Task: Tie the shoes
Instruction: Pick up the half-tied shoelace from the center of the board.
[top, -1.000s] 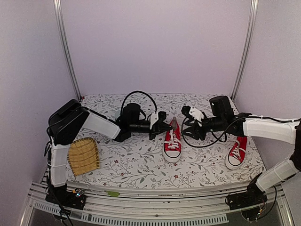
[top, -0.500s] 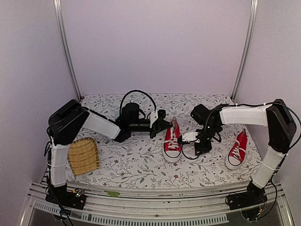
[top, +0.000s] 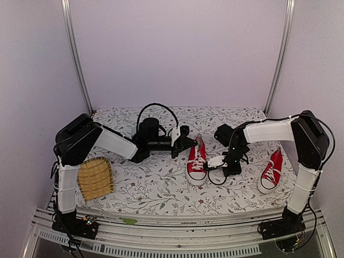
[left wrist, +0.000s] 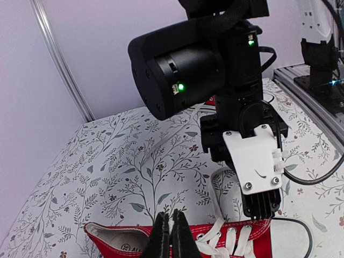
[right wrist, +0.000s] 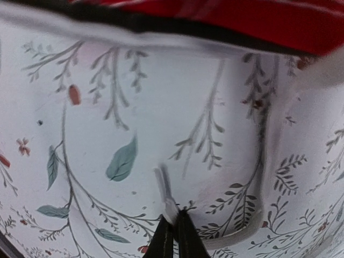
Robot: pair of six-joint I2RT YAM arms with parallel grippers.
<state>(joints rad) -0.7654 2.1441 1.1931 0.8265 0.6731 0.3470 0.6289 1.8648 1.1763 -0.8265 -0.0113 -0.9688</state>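
Front left, by the left arm's base: a woven mat (top: 95,178) lies flat on the floral tablecloth (top: 156,191).

Front right: the second shoe (top: 270,171) sits near the table's right edge, toe toward the front. Nothing touches it.

Centre of the table: the middle shoe (top: 196,161), red with a white toe cap, toe toward the front, laces loose.

Just to its right, the right gripper (top: 230,171) points straight down, tips at the cloth. In the wrist view its jaws are pinched onto the tip of a white lace (right wrist: 165,191) lying on the cloth. The rest of that lace curves off to the right and back up toward the shoe's sole edge.

Further back, the left gripper (top: 188,143) reaches in level from the left, at the heel end of the middle shoe. Its jaws are pressed fully together with a white lace pinched between them. The tips sit right at the red collar; whether they touch it, can't tell.
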